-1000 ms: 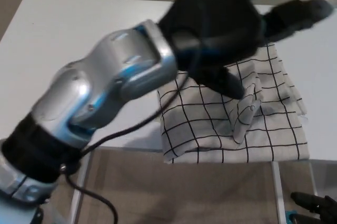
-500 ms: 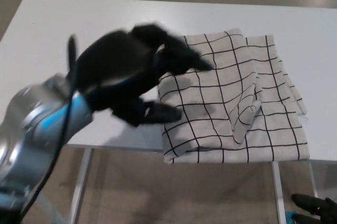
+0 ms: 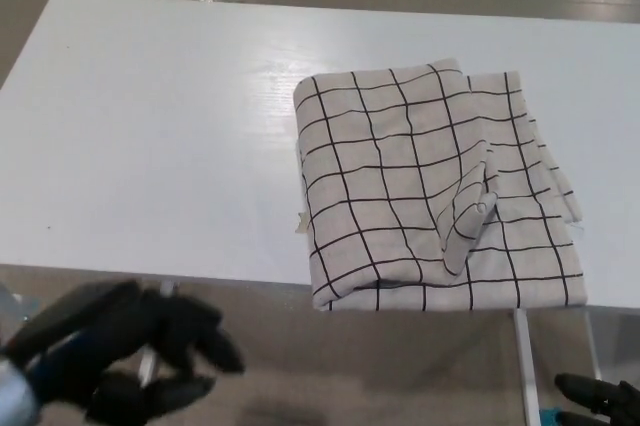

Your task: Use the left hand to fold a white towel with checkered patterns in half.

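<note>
On the white table (image 3: 150, 146) lies the folded checkered towel (image 3: 430, 196); left robot hand (image 3: 120, 351) empty, fingers half curled.

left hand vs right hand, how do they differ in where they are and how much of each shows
The left hand sits at the bottom left, below the table edge, most of it in view, fingers half curled and holding nothing. The right hand shows only as a few fingertips at the bottom right corner, too little to tell its state. Both are black, lie off the table, and touch nothing of the towel.
</note>
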